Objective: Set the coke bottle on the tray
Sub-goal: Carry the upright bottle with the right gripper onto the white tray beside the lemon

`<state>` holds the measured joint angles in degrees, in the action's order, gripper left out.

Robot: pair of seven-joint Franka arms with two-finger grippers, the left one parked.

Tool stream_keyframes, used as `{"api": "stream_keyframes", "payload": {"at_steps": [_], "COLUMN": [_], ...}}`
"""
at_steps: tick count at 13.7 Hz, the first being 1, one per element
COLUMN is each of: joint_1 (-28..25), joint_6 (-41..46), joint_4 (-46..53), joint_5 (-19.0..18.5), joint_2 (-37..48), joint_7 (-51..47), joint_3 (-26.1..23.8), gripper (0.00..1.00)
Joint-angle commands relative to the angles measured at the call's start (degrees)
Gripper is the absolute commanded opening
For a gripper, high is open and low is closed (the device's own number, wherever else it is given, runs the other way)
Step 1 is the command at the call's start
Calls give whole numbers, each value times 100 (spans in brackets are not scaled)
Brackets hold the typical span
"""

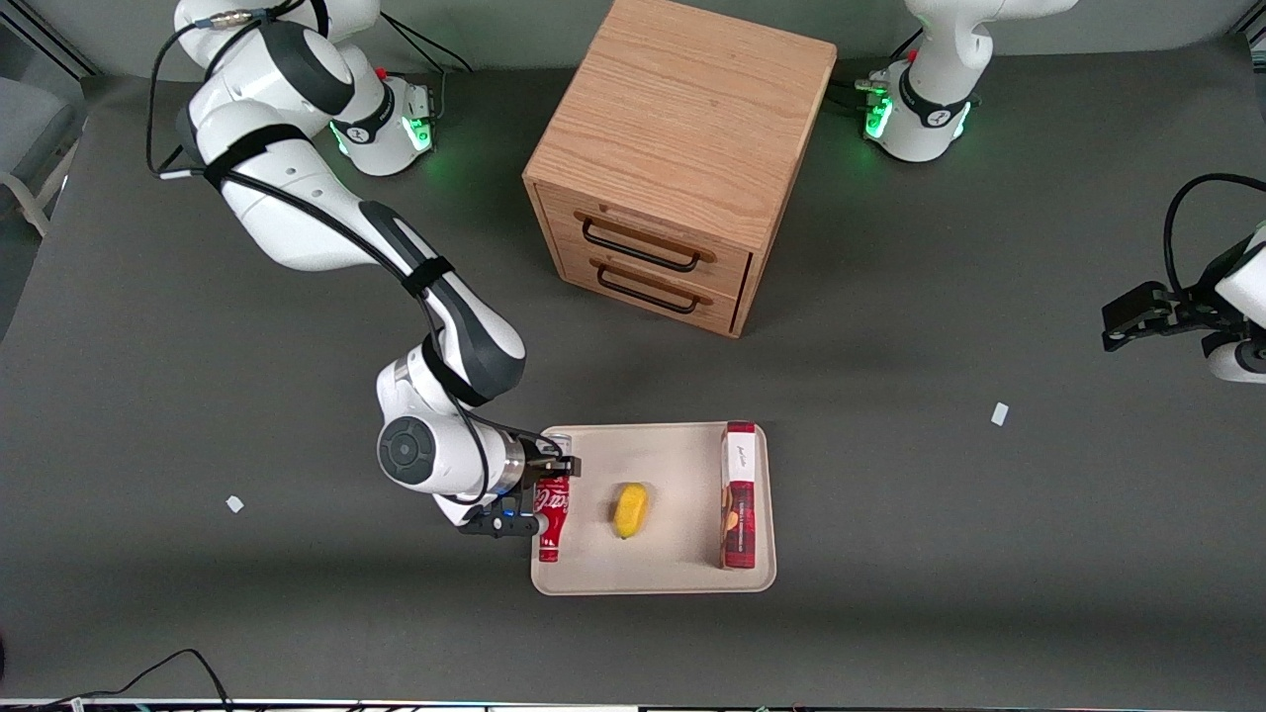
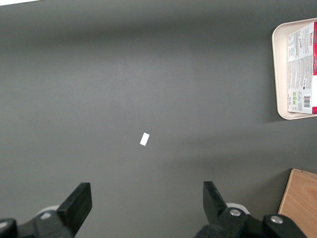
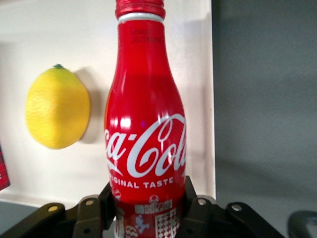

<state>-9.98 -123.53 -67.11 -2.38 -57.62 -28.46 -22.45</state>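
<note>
The red coke bottle (image 1: 552, 514) lies at the edge of the cream tray (image 1: 682, 465) toward the working arm's end, silver base farther from the front camera, cap nearer to it. My right gripper (image 1: 550, 477) is shut on the bottle's lower body. In the right wrist view the bottle (image 3: 146, 124) fills the middle, with white script showing and the gripper (image 3: 148, 208) pressing both black fingers (image 3: 190, 203) against its sides over the tray (image 3: 74, 39). I cannot tell whether the bottle rests on the tray or hangs just above it.
A yellow lemon (image 1: 630, 509) lies mid-tray beside the bottle and shows in the right wrist view (image 3: 57, 106). A red-and-white box (image 1: 739, 494) lies on the tray's edge toward the parked arm. A wooden two-drawer cabinet (image 1: 673, 158) stands farther from the front camera.
</note>
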Motion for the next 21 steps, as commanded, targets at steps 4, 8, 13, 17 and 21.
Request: {"api": "stream_keyframes", "payload": {"at_steps": [4,8,13,17,21], "joint_1": [-127,-171,-171,-171,-57], "joint_6": [-285,-523,-523,-523,273], "joint_4": [243,208,190,199,181], "joint_5": [-157,-464,-500,-500,-904], "joint_2": [-267,-355,-381,-337,503], "joint_7": [-345,-345,-380,-380,-380], "joint_3": [-5,22,22,22,-48], "gripper": [3,100,100,100,100]}}
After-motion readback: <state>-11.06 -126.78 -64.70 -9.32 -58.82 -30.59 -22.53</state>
